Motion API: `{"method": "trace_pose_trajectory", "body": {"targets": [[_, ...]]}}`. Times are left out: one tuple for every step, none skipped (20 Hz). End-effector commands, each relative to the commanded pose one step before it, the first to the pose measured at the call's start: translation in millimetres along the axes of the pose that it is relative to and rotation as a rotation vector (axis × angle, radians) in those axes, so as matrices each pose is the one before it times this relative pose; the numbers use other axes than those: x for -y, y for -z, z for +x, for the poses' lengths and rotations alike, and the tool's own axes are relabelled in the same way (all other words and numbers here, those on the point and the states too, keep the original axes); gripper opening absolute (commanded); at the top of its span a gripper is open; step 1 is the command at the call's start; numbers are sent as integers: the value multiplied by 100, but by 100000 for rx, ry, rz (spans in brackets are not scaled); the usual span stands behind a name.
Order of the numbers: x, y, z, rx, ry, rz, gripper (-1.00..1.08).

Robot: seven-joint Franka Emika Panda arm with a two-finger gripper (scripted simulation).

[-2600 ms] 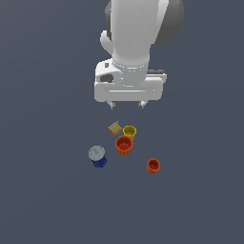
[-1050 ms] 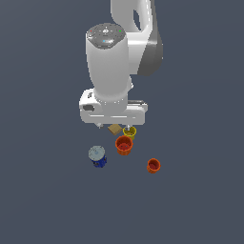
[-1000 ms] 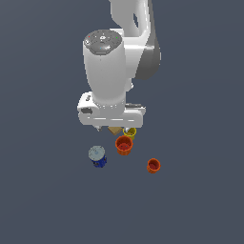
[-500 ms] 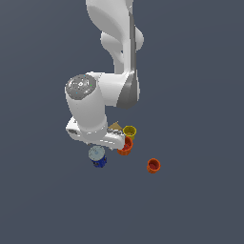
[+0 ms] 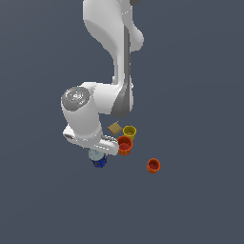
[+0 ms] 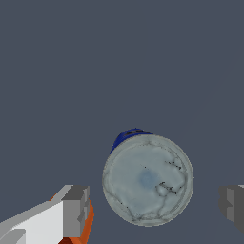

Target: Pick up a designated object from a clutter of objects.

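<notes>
The designated object, a small blue can (image 6: pixel 147 178) with a pale silvery round top, stands upright right under my wrist camera. My gripper (image 6: pixel 154 207) is open, and its grey fingertips (image 6: pixel 76 212) stand on either side of the can top, apart from it. In the exterior view the white hand covers only the back edge of the blue can's top, with the gripper (image 5: pixel 97 151) just above it. The rest of the clutter lies at the exterior view's right of the can: an orange cup (image 5: pixel 125 145), a yellow cup (image 5: pixel 129 132), a flat tan piece (image 5: pixel 115 127) and a second orange cup (image 5: pixel 153 166).
The near orange cup (image 6: pixel 88 221) shows as a sliver behind one fingertip in the wrist view, close beside the hand. All items rest on a flat dark grey floor (image 5: pixel 190 200). The white arm (image 5: pixel 114 57) rises behind the clutter.
The arm has swung from above the cups toward the exterior view's left and dropped low. The hand now sits right over the blue can, hiding only the back edge of its top in the exterior view.
</notes>
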State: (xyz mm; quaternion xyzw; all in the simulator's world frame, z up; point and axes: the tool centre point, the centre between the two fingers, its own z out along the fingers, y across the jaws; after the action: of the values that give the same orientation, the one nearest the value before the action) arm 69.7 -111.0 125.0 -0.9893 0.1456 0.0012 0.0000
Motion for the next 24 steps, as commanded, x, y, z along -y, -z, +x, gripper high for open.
{"method": "trace_pose_trajectory", "body": {"targets": [[32,-3,19,-75,40,20,100],[2,-121,-1,0,0,0,100],[4,-201,-2,0,0,0,100],[5,-281,-3,0,0,0,100],[-20,-347,-5,-24,-42,0,100],[7,-443,-8,0,0,0,100],[-29,-502,-11,-34,-60,-1,100],[9,-598,-14,0,0,0,100],[-43,-564,-12,-47,-85,-3,100],[8,-518,-9,0,0,0,100],[8,-443,-2,0,0,0,100],[-29,-345,7,-36,-59,1,100],[7,-292,16,0,0,0,100],[7,-217,27,0,0,0,100],[7,-139,36,0,0,0,100],[5,-65,36,0,0,0,100],[2,-15,16,0,0,0,100],[0,0,0,0,0,0,-100],[0,0,0,0,0,0,-100],[0,0,0,0,0,0,-100],[0,0,0,0,0,0,-100],[0,0,0,0,0,0,-100],[0,0,0,0,0,0,-100],[0,0,0,0,0,0,-100]]}}
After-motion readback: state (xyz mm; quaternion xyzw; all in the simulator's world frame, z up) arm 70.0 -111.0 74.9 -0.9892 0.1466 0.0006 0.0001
